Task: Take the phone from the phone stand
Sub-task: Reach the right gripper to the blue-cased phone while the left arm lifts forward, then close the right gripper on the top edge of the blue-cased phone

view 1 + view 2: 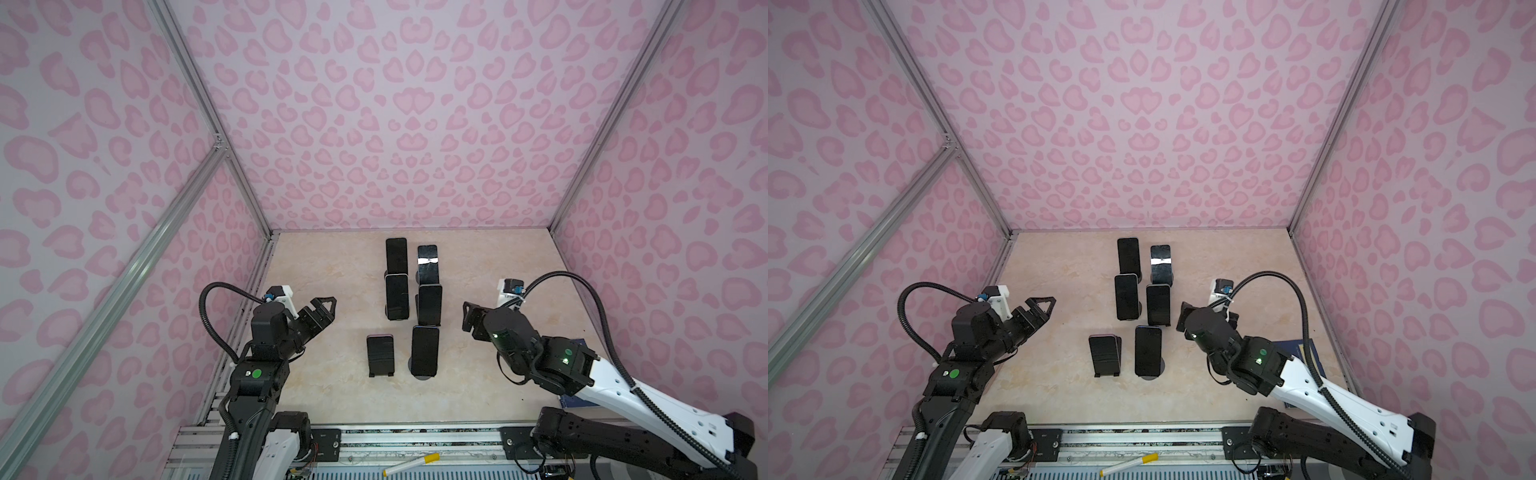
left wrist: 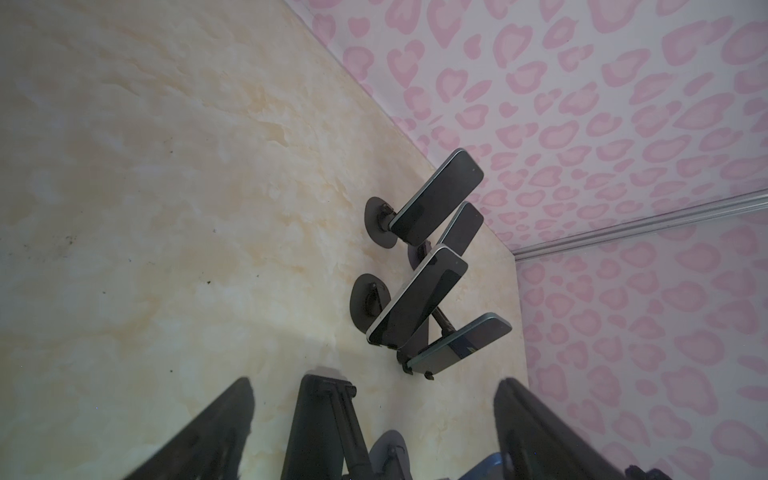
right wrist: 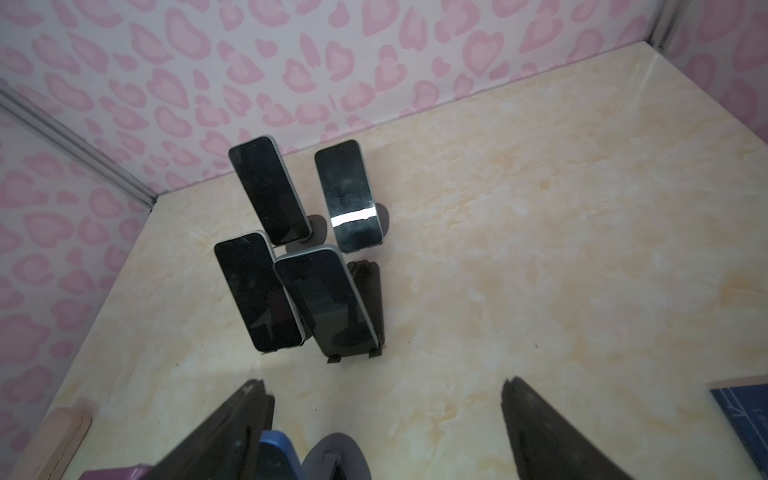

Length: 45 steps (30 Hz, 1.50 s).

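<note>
Several dark phones lean on stands in two columns at mid-table, in both top views. The nearest pair are a tall phone (image 1: pixel 424 351) on a round-based phone stand (image 1: pixel 424 377) and a shorter phone (image 1: pixel 380 354) on a folding stand. My left gripper (image 1: pixel 326 309) hovers open to the left of the columns, touching nothing. Mirroring it on their right, my right gripper (image 1: pixel 469 316) is also open and empty. In the left wrist view the open left gripper (image 2: pixel 374 384) faces phones (image 2: pixel 419 299) side-on. The right gripper (image 3: pixel 384 384) faces phone screens (image 3: pixel 328 303).
A dark blue book (image 1: pixel 1296 349) lies on the table under my right arm, also the book (image 3: pixel 744 415) in the right wrist view. A white marker with a yellow cap (image 1: pixel 411 462) rests on the front rail. Pink patterned walls (image 1: pixel 415 124) enclose three sides.
</note>
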### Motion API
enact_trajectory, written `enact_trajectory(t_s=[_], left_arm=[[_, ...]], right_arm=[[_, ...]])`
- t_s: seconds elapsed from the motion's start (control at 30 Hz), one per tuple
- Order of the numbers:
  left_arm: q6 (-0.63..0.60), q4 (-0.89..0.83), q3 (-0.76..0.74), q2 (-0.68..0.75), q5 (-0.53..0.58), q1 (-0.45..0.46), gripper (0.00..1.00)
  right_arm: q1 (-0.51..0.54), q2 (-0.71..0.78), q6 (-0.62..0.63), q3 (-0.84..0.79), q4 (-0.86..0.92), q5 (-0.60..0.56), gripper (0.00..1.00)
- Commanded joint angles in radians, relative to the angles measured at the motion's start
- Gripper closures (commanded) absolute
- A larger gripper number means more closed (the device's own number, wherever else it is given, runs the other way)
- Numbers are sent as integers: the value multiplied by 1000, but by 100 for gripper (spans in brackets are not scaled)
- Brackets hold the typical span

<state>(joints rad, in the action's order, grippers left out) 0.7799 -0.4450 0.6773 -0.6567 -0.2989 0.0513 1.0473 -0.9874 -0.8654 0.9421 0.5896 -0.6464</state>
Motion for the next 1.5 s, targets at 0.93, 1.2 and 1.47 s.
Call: enact_trajectory(t_s=[0.93,1.2,1.47], left_arm=[[-91,-44,45,1,64,167,6],[-87,-45,44,-1,64,167,6],[-80,-41,39,-5,50,167,6]], right_arm=[[204,-628,-373,480,388,-118,0],[204,-628,-361,457,339,-90,1],[203,-643,-369,428,315,-82,0]])
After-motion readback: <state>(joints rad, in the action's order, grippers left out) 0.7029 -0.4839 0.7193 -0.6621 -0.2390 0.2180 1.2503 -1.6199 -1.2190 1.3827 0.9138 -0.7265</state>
